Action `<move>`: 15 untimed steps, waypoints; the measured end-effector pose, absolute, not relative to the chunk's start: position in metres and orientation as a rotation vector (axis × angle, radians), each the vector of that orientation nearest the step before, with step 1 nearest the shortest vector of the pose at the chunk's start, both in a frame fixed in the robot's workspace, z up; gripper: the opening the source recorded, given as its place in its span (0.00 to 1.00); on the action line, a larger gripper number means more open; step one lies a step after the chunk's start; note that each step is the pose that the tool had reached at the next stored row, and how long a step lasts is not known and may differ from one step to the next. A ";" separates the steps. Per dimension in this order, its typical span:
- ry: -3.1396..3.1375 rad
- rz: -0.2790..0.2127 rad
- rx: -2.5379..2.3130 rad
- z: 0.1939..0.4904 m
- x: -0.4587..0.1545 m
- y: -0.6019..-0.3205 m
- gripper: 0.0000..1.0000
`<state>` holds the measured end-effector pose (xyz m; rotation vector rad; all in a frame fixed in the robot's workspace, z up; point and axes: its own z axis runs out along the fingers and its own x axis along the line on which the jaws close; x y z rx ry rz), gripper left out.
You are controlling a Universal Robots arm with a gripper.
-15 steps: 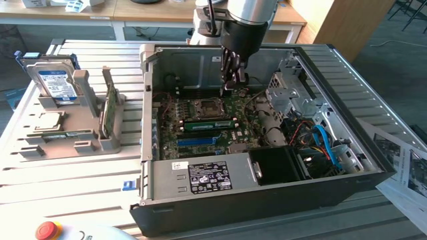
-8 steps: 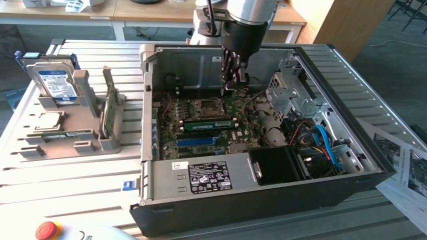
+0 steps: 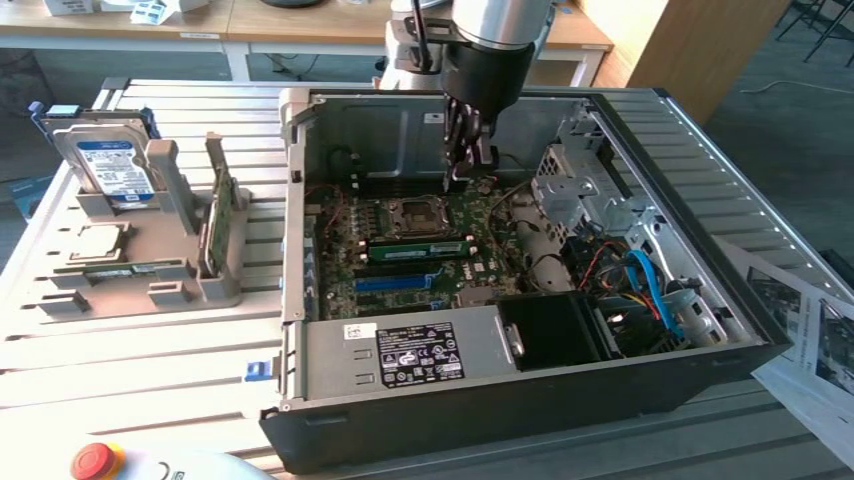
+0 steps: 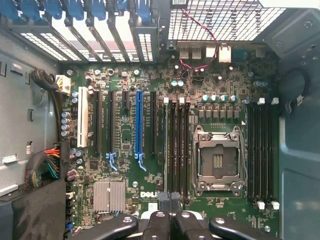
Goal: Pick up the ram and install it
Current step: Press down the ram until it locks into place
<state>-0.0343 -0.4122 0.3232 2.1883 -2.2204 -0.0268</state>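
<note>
Fingers of the gripper, pressed together and empty in the exterior view, hang over the motherboard where the ram stands in a slot beside the CPU socket, and in the wrist view sit above one end of the memory slots, so seating seems the step in hand, needing a straight downward press.

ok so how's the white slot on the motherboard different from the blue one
The white slot is off-white; the blue slot is bright blue. The white slot is shorter, the blue slot clearly longer. The blue slot ends in a blue clip; the white slot shows none. Both are empty and lie parallel on the motherboard.
</note>
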 end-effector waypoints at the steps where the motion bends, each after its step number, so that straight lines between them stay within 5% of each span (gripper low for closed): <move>1: -2.220 -0.027 2.188 0.323 -0.034 -0.412 0.10; 15: -2.220 -0.027 2.188 0.323 -0.028 -0.416 0.10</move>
